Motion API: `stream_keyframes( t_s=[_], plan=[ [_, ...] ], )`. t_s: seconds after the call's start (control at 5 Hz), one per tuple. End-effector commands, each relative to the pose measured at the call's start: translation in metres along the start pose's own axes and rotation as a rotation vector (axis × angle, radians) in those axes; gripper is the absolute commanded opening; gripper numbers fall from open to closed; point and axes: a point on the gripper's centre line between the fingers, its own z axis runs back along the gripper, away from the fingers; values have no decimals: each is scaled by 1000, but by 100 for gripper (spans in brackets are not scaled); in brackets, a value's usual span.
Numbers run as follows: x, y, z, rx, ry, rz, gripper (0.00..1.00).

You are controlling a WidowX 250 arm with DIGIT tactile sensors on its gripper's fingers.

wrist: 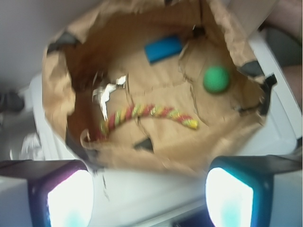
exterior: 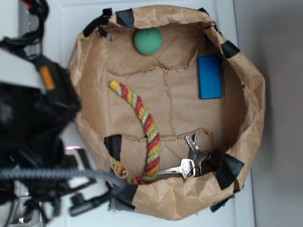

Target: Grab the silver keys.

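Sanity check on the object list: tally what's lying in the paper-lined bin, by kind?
Silver keys: 1 bunch
Twisted rope: 1
Green ball: 1
Blue block: 1
Total: 4 items. The count of single keys in the bunch can't be told.

Bright, even light in both views; the wrist view is motion-blurred, its fingers (wrist: 71,196) glaring.

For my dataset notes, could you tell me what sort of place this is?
Probably a lab test setup: a taped brown paper bin on a white surface, holding the silver keys, a rope and a green ball.
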Motion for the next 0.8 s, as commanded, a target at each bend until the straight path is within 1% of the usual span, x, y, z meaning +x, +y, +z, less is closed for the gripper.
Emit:
stream_keyframes(
  t_s=[0.0, 0.2, 0.4, 0.6],
  plan=[
    [42, 11, -38, -78, -79, 223, 100],
    [49, 19, -62, -129, -11, 211, 100],
    [52, 18, -78, -139, -22, 202, 100],
    [52, 7, -84, -226, 70, 171, 100]
  ],
)
